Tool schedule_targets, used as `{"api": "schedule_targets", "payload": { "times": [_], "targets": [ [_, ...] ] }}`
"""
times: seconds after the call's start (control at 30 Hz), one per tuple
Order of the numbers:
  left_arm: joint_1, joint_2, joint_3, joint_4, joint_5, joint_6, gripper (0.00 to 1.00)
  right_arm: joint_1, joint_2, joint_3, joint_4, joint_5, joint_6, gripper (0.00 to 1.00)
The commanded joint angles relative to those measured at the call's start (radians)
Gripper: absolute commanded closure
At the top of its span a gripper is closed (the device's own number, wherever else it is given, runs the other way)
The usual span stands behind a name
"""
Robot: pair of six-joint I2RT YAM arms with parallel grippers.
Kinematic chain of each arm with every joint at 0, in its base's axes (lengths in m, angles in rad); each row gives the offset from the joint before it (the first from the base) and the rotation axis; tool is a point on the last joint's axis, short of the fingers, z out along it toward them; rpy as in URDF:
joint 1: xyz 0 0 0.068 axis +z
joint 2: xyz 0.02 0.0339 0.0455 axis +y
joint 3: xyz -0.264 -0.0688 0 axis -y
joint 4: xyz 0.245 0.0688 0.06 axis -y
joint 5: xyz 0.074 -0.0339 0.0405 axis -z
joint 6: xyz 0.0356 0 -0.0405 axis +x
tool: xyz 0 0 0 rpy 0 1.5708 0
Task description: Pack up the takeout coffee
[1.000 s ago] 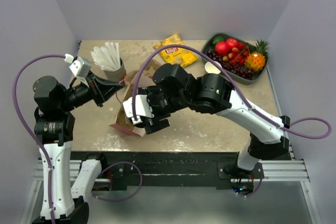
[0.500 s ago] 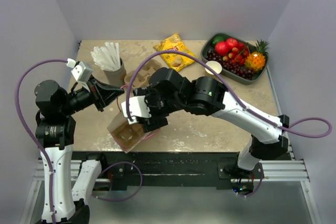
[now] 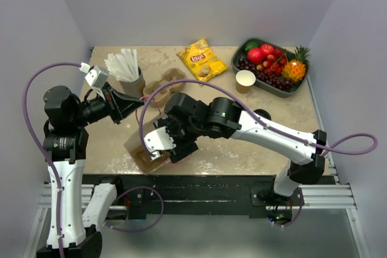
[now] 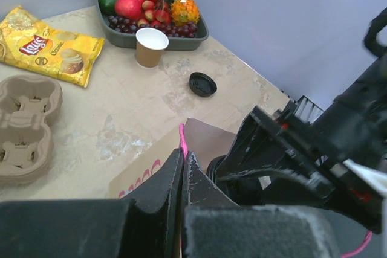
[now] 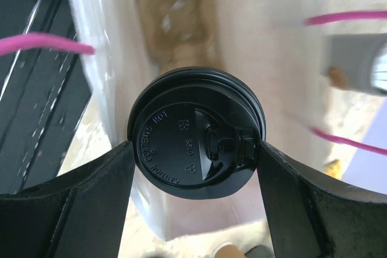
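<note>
R pincer (image 5: pixel 195 144) clamped on the coffee (image 5: pixel 175 143), fingers (image 5: pixel 91 197) on opposite sides at the lid rim. Cup body is hidden under the lid. Coffee hangs over the open mouth of the bag (image 3: pixel 140 152), near front edge of the table (image 3: pixel 254 143).

L pincer (image 4: pixel 182 164) closed on the pink handle (image 4: pixel 181 136), pulling that side up so the mouth gapes.

Step, imo: lower the coffee into the bag.

Notes:
- Wrist cam shows white bag walls all round the lid, tightest on the left. Centre before descent so the fingers don't snag paper.
- Go straight down, lid level. Grip sits high on the cup, so any tilt could pop the lid or spill.
- Tan shape deep in the bag looks like a carrier, but too blurry to be sure. If it is, aim for a pocket.
- L shouldn't slacken until the cup is seated, else the mouth may fold.
- Release only once the base is on something. Open wide, exit vertically, watch the other handle (image 5: pixel 347 16) near the right finger.
</note>
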Motion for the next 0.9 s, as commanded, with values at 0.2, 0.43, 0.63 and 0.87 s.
{"api": "schedule_targets", "payload": {
  "times": [0.2, 0.43, 0.63, 0.87],
  "targets": [
    [-0.002, -0.107, -0.123, 0.060, 0.054, -0.093, 1.00, 0.005, -0.094, -0.280, 0.119, 0.003, -0.038, 1.00],
    [-0.002, -0.069, -0.124, 0.043, 0.034, -0.067, 1.00, 0.005, -0.085, -0.363, 0.335, 0.125, -0.041, 1.00],
    [-0.002, -0.046, -0.121, 0.044, 0.036, -0.055, 1.00, 0.004, -0.074, -0.398, 0.377, 0.118, -0.092, 1.00],
    [-0.002, -0.038, -0.123, 0.046, 0.028, -0.041, 1.00, -0.018, -0.043, -0.402, 0.386, 0.086, -0.122, 1.00]
  ]
}}
